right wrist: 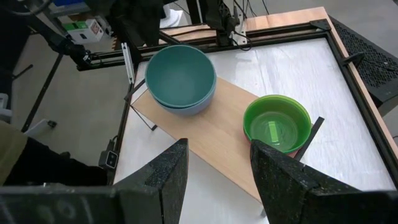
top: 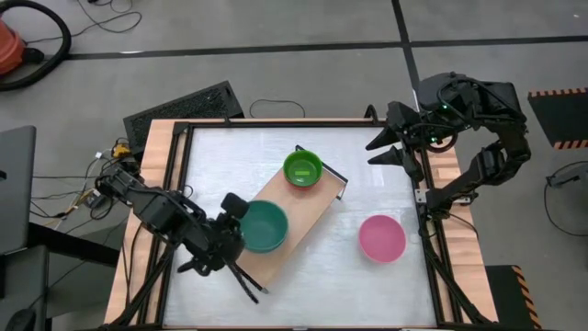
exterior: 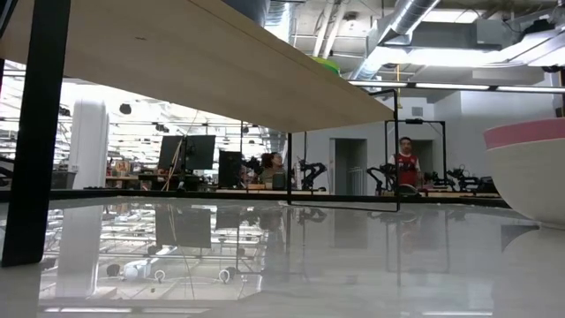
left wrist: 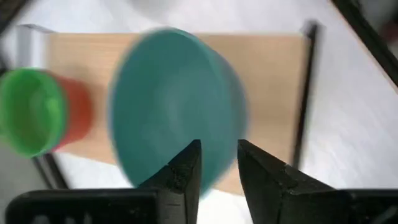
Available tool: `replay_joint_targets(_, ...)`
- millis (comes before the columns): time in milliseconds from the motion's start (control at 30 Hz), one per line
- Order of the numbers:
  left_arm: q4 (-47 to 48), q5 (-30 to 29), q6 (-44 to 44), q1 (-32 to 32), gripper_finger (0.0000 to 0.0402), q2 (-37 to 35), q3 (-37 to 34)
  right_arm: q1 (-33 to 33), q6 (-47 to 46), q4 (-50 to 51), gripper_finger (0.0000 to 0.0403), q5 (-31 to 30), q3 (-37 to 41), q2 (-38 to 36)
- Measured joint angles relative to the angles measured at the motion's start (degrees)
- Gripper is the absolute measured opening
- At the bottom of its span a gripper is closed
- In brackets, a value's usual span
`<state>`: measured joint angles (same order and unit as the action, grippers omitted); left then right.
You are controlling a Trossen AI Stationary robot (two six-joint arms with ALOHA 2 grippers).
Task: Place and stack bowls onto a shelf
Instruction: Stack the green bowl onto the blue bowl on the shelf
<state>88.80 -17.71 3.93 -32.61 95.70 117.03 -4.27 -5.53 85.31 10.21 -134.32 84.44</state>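
The shelf [top: 303,216] lies slantwise in the middle of the table. On its near left end a teal bowl [top: 264,227] sits nested in a blue bowl [right wrist: 186,102]. On its far end a lime green bowl [top: 302,168] sits in a red bowl [left wrist: 78,112]. My left gripper [left wrist: 219,155] is nearly shut, well above the teal bowl's left rim, and a narrow gap shows between its fingers. A pink bowl [top: 381,238] rests on the table, right of the shelf. My right gripper [right wrist: 217,180] hangs open, holding nothing, high over the table's far right corner.
A black metal frame [top: 179,184] and a wooden border [top: 156,175] run round the white table top. In the low view the shelf board [exterior: 221,62] spans overhead on a black leg [exterior: 35,132]. People show in the room beyond the table.
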Motion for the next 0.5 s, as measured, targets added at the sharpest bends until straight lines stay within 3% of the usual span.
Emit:
replay_joint_targets(167, -2.2, -9.9, -7.9, -1.8, 0.0014, 0.0, -0.3, 0.0, 0.0, 0.2, 0.0198, 0.0, 0.0, 0.0)
replay_joint_targets(433, -5.5, -30.8, -38.7, -8.8, 0.0000, 0.0, -6.3, 0.0, 1.1, 3.3, 0.0198, 0.0, 0.0, 0.0)
replay_joint_targets(500, -5.5, -33.6, -46.6, -10.8, 0.0000, 0.0, -7.8, 0.0, 1.6, 3.3, 0.0198, 0.0, 0.0, 0.0)
